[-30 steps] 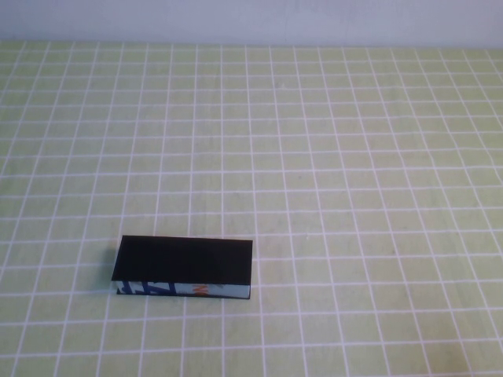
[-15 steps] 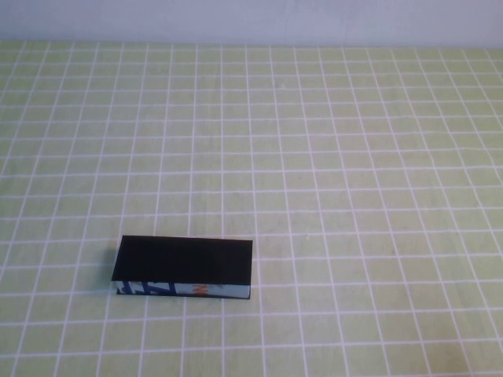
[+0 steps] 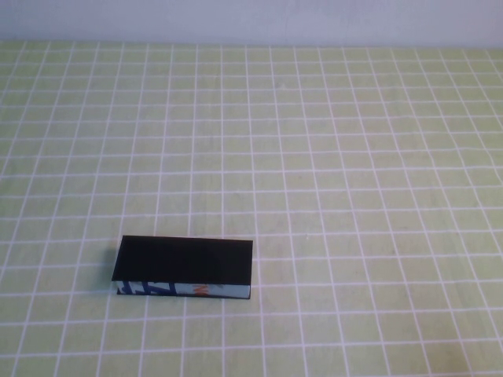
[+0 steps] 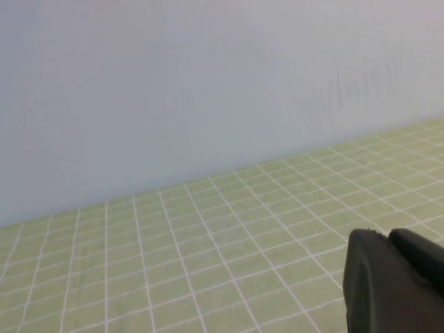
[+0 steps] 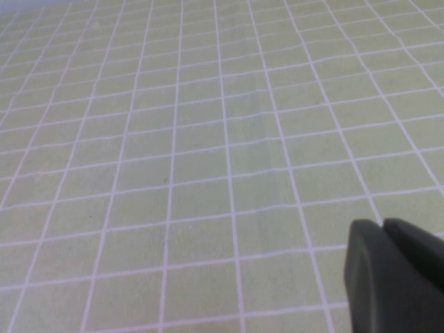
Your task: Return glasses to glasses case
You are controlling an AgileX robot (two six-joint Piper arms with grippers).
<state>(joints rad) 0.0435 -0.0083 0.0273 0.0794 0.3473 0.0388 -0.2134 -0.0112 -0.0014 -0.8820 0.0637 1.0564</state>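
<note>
The black glasses case (image 3: 185, 267) lies on the table at the front left in the high view, lid down flat, its pale front edge with blue and orange print facing me. The glasses are not in view. Neither arm shows in the high view. My left gripper (image 4: 387, 236) shows in the left wrist view, fingers together, holding nothing, above the green grid cloth and facing the pale wall. My right gripper (image 5: 383, 225) shows in the right wrist view, fingers together, holding nothing, above bare cloth. The case is in neither wrist view.
A green cloth with a white grid (image 3: 330, 173) covers the table. A pale wall (image 3: 251, 20) runs along the far edge and fills the upper part of the left wrist view (image 4: 208, 83).
</note>
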